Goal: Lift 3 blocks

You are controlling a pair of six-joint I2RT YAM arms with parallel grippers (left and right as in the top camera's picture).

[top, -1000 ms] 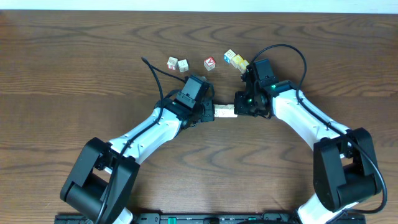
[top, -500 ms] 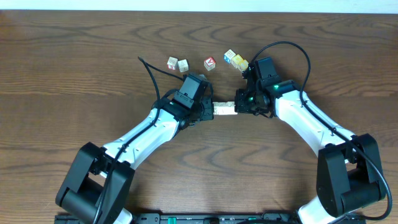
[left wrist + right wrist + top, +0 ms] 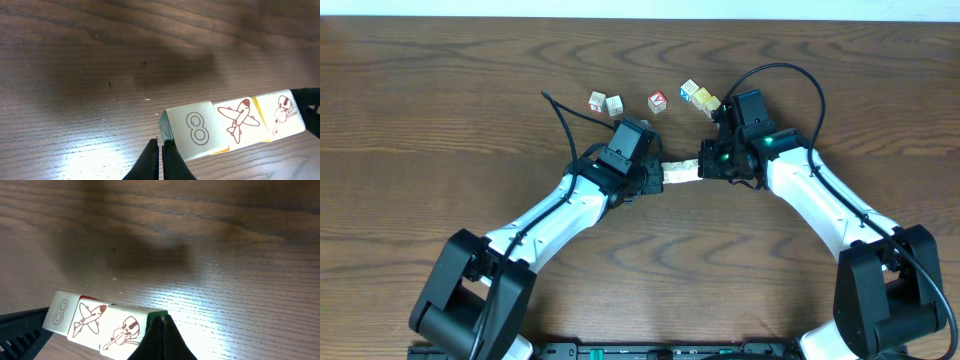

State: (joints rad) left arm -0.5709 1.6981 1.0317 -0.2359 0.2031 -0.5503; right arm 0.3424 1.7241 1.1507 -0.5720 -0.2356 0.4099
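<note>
Overhead | three blocks (image 3: 681,173) in a row at frame centre, squeezed end to end between left pincer (image 3: 660,179) and right pincer (image 3: 701,167), each with fingers together | offset shadow on counter (image 3: 75,60) suggests row is airborne | lift seemingly done, only holding left

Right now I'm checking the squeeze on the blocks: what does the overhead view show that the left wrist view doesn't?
Only overhead: the loose cubes lying apart from the row. Only left wrist: the prints on the blocks, an 8, an aeroplane, a figure, and the left gripper's shut tips beside the 8. Both: the three blocks in a row between it and the right gripper.
</note>
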